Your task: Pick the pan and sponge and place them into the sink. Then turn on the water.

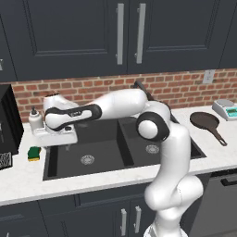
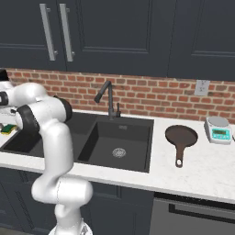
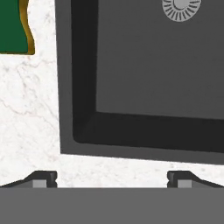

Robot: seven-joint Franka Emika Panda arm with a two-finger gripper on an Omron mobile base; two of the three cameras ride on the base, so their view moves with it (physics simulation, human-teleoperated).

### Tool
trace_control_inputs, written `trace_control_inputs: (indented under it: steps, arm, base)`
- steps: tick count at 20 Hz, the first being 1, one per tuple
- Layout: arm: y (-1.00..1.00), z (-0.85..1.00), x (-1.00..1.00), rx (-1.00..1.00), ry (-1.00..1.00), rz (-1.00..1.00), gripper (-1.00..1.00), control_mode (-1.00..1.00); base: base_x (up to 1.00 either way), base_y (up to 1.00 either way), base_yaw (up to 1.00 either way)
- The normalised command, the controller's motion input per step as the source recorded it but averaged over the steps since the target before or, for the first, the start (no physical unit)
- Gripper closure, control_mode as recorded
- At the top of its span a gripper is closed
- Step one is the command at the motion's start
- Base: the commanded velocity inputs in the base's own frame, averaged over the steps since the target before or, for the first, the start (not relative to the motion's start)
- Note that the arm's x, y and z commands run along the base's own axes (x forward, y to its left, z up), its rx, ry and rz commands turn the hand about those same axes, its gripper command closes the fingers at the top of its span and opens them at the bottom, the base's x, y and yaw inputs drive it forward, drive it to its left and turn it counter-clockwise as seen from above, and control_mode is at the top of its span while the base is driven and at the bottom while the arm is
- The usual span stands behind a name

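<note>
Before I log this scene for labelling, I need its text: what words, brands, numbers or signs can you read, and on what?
No readable text anywhere.
Kitchen scale: its green display panel is too small and blurred to show any digits.
Soap dispenser: no label visible.
Pan, sponge, sink: no markings.

Sponge (image 3: 15, 27) cut off by hand view's top-left edge, beside sink (image 3: 65, 87); the sink's far basin out of that view.
</note>
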Motion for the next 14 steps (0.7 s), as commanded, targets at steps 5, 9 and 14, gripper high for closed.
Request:
trace_control_inputs:
  steps: [5,9,14]
  arm:
    - [0.05,0.0,0.0,-0.04,0.0,0.0,-1.0,-1.0]
    - [0.0,-0.03,0.0,0.0,0.0,0.0,-1.0,-1.0]
    - [0.0,-0.1,0.0,0.0,0.0,0.0,-1.0,-1.0]
  base:
    - [0.0,0.0,0.0]
    - [0.0,0.0,0.0]
    - [0.0,0.0,0.0]
